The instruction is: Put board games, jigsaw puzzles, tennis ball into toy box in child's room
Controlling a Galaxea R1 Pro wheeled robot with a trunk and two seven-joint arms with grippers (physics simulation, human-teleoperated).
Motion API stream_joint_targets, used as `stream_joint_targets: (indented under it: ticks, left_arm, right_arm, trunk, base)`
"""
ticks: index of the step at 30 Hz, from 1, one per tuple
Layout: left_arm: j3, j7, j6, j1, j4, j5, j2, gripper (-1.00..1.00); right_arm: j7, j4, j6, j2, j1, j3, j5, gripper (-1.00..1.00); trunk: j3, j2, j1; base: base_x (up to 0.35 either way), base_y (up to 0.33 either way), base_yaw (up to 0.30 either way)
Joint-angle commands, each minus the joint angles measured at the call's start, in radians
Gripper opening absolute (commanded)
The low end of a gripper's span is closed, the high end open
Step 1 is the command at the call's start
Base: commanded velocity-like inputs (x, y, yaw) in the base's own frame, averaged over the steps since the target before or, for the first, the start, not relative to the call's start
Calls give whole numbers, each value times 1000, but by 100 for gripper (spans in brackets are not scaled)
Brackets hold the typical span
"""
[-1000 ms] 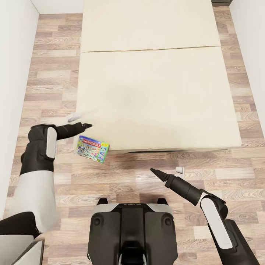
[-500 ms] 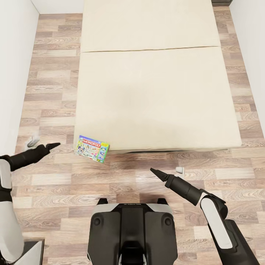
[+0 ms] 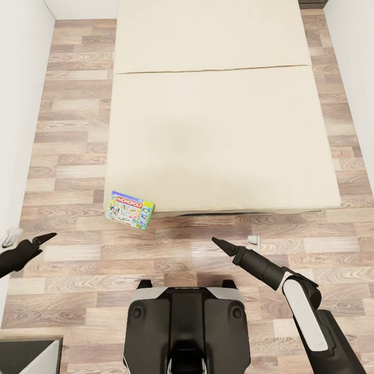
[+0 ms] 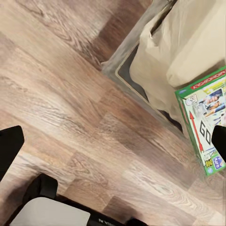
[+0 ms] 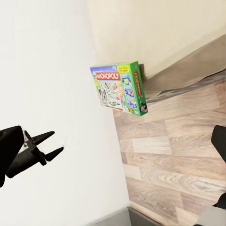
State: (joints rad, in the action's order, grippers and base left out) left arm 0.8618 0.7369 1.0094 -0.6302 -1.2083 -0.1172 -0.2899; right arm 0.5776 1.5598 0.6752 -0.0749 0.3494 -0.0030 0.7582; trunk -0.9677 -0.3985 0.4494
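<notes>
- one wide bed (image 3: pixel 218 124) takes up most of my head view, its beige mattress bare, with wood-plank floor (image 3: pixel 197 244) on three sides of it.
- my right arm reaches forward over the floor near the foot of the bed; my right claw (image 3: pixel 236 241) is spread wide, two dark fingertips well apart, holding nothing and touching nothing.
- my left claw (image 3: pixel 23 238) sits low at the left edge beside the white wall (image 3: pixel 10 130), fingers parted, empty, clear of the game box.
- the monopoly box (image 3: pixel 130 209) with its green edge sits at the near left corner of the bed, seeming to jut past the mattress edge over the floor; whether it rests on the floor i cannot tell. my left wrist view shows it (image 4: pixel 205 122) beside the mattress corner.
</notes>
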Motion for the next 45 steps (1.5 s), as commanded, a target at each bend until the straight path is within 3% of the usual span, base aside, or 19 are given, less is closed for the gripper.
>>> stream_joint_targets:
  ticks: [1,9,22,45]
  left_arm:
    - [8,2,7,2,1,-5,0,100]
    - [29,-1,2,11,22,0,3,100]
    - [27,-4,-51,13,88,0,-1,100]
    - [22,-4,-102,13,96,2,5,100]
  right_arm:
    - [-1,0,6,0,0,0,6,100]
    - [-2,0,5,0,0,0,6,100]
    - [-2,0,3,0,0,-2,6,100]
    - [-2,0,-17,-1,0,-4,5,100]
  trunk:
    - [-1,-2,1]
    - [-1,-2,1]
    - [-1,-2,1]
    - [-1,-2,1]
  base:
    - [0,0,0]
    - [0,0,0]
    - [0,0,0]
    - [0,0,0]
